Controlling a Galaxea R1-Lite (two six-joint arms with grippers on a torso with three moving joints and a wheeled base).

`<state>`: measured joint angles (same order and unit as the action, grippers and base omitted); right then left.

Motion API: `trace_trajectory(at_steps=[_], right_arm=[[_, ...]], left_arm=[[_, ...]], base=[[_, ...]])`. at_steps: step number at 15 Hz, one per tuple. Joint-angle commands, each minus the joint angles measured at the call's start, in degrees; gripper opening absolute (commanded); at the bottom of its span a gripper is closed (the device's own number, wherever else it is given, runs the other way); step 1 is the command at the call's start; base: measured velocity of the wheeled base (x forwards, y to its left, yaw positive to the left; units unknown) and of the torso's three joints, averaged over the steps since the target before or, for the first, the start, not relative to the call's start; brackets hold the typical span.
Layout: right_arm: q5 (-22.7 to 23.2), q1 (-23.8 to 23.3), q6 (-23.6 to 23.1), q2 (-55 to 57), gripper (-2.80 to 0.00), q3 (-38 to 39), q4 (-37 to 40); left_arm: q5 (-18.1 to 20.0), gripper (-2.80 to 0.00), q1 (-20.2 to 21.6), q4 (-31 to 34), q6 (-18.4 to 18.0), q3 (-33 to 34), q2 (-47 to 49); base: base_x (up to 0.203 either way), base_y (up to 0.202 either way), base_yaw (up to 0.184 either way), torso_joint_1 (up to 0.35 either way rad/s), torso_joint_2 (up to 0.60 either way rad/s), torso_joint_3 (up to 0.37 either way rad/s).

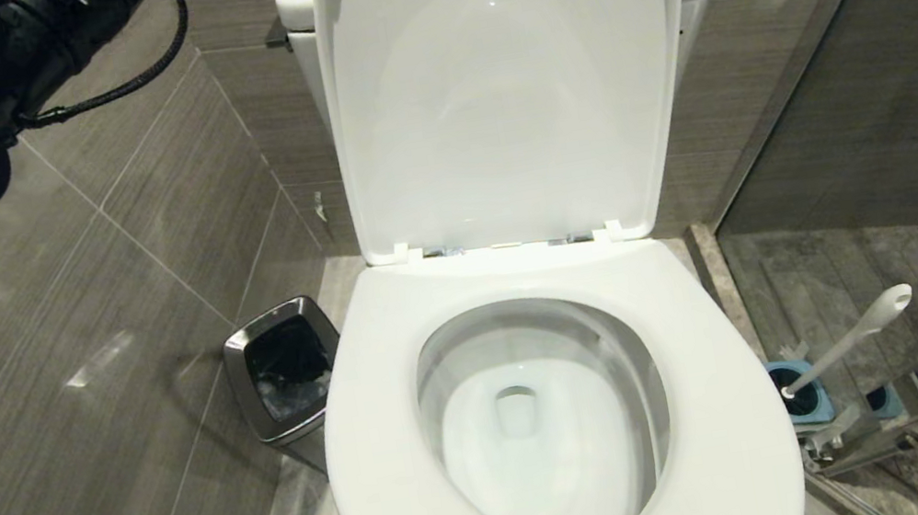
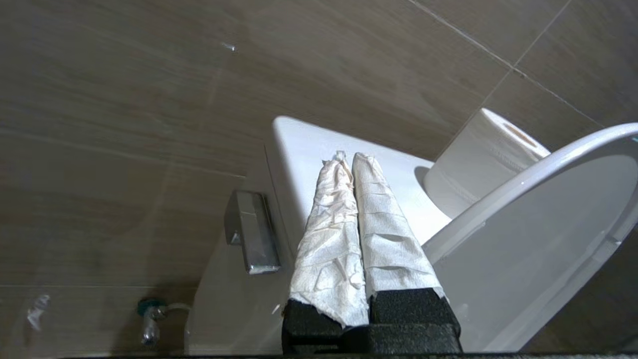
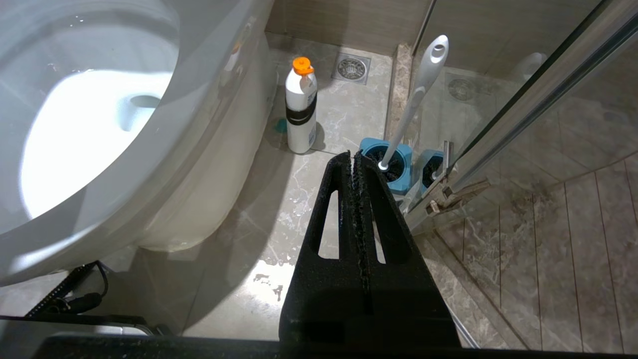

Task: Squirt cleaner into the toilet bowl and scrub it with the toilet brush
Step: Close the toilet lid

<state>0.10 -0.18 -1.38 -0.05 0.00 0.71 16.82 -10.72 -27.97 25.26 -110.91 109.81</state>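
Toilet bowl [image 1: 544,430], a large glossy white ceramic basin under a wide white seat, sits centre in the head view with the hinged white lid [image 1: 504,82] propped upright against the cistern; water inside looks clear, no blue tint that I can make out, so I judge the cleaner step not yet done. Toilet brush [image 1: 846,342], slim white plastic handle with rounded end, stands in its squat blue square holder [image 1: 805,405] on the floor just right of the bowl, beside the glass shower door [image 3: 538,99]. Handle's long axis leans up and away from the holder, its free end toward the shower side. Right wrist view also shows a white plastic bottle with orange cap and black band [image 3: 301,107] standing upright on the floor between the bowl's base and the holder; likely the cleaner, label unreadable. Right gripper [image 3: 355,159], black fingers pressed together and holding nothing, hangs low with the brush holder just beyond its tips and the bottle off to one side, toward the bowl; plainly the nearer arm for either item. Left gripper [image 2: 349,159], paper-wrapped fingers clenched and empty, is raised near the cistern, close to a silver flush lever [image 2: 251,234] and a white toilet roll [image 2: 478,159]. Small square steel bin [image 1: 284,371] left of the bowl.
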Motion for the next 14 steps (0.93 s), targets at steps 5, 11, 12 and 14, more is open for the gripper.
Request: trace_trajectory(at_steps=[5, 11, 12, 14], right_arm=[[0.0, 0.0, 0.0, 0.0, -2.80, 0.0, 0.0], [0.0, 0.0, 0.0, 0.0, -2.80, 0.0, 0.0], [0.0, 0.0, 0.0, 0.0, -2.80, 0.0, 0.0], [0.0, 0.0, 0.0, 0.0, -2.80, 0.0, 0.0]], left_arm=[[-0.2, -2.80, -0.1, 0.7, 0.3, -0.6, 3.3], [1.5, -2.80, -2.0, -3.8, 2.5, -0.7, 4.4], [2.9, -2.80, -2.2, -4.1, 2.6, -0.7, 4.7], [5.8, -2.80, -2.3, -5.4, 2.6, -0.6, 4.9]], base=[[0.000, 0.000, 0.000, 0.000, 0.00, 0.000], [0.000, 0.000, 0.000, 0.000, 0.00, 0.000], [0.000, 0.000, 0.000, 0.000, 0.00, 0.000], [0.000, 0.000, 0.000, 0.000, 0.00, 0.000]])
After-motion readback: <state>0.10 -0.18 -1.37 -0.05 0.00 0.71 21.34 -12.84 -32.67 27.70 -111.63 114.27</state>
